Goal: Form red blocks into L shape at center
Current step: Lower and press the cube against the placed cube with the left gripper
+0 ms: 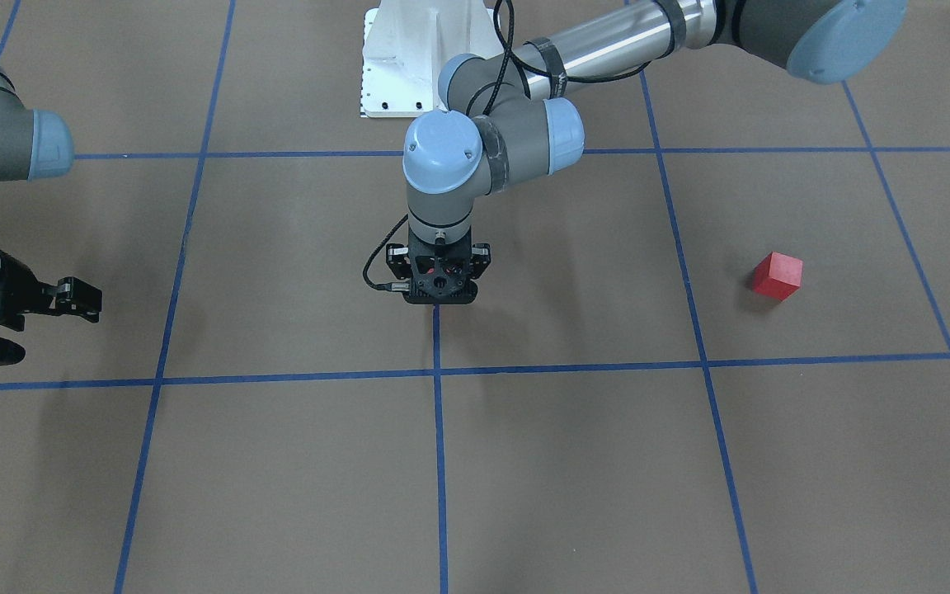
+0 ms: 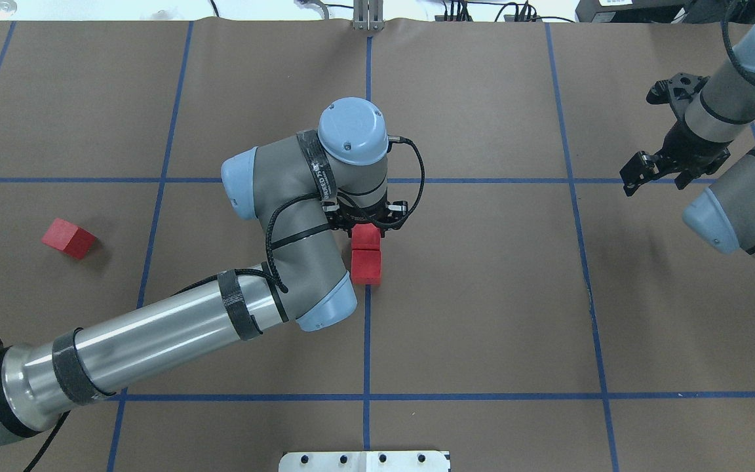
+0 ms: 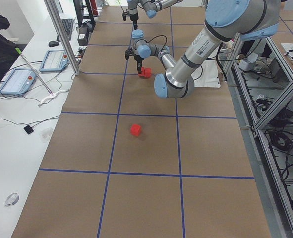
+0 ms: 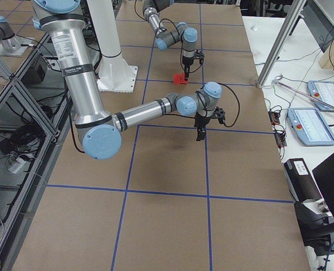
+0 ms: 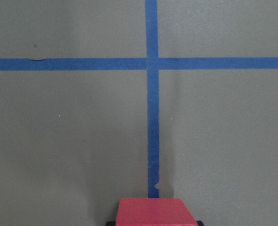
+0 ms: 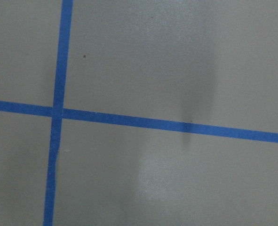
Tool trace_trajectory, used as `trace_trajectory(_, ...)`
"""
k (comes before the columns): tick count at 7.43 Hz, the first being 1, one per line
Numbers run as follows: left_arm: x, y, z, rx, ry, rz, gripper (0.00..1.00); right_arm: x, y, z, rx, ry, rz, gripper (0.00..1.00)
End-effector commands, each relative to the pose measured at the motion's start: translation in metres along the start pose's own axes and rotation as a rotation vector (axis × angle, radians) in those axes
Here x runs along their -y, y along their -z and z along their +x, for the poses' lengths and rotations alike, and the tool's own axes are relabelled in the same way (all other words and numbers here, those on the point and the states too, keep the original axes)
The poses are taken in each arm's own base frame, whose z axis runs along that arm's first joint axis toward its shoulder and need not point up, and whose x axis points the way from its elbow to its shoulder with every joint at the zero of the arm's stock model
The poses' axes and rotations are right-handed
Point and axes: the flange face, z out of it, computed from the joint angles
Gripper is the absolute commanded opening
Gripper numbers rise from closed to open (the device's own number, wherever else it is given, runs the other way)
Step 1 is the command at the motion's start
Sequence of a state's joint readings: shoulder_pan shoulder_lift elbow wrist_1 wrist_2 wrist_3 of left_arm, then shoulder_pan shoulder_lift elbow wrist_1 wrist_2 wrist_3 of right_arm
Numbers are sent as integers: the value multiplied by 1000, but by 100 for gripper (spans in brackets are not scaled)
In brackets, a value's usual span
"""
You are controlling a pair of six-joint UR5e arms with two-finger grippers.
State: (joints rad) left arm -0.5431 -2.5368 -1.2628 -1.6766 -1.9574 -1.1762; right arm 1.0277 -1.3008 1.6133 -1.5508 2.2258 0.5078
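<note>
Two red blocks lie at the table's center on the blue cross line, touching in a row: one (image 2: 366, 265) stands free, the other (image 2: 366, 237) sits under my left gripper (image 2: 367, 225). The left gripper points straight down, low over the table, and looks shut on that block, whose top shows at the bottom of the left wrist view (image 5: 156, 212). The third red block (image 2: 68, 237) lies alone far to the robot's left; it also shows in the front view (image 1: 778, 275). My right gripper (image 2: 656, 178) is open and empty, far to the right.
The table is brown paper with blue tape grid lines (image 2: 367, 341). The white robot base plate (image 1: 409, 58) is at the robot's edge. The left arm's elbow and forearm (image 2: 174, 334) reach over the left-center squares.
</note>
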Motion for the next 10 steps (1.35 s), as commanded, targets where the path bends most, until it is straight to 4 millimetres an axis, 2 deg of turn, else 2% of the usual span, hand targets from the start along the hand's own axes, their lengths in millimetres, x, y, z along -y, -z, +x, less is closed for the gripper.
trace_trajectory(1, -1, -3, -3, 4, 4, -3, 0, 0, 0, 0, 0, 0, 0, 100)
trace_trajectory(10, -6, 4, 1, -8, 12, 0, 0, 0, 1, -1, 1, 1, 1, 100)
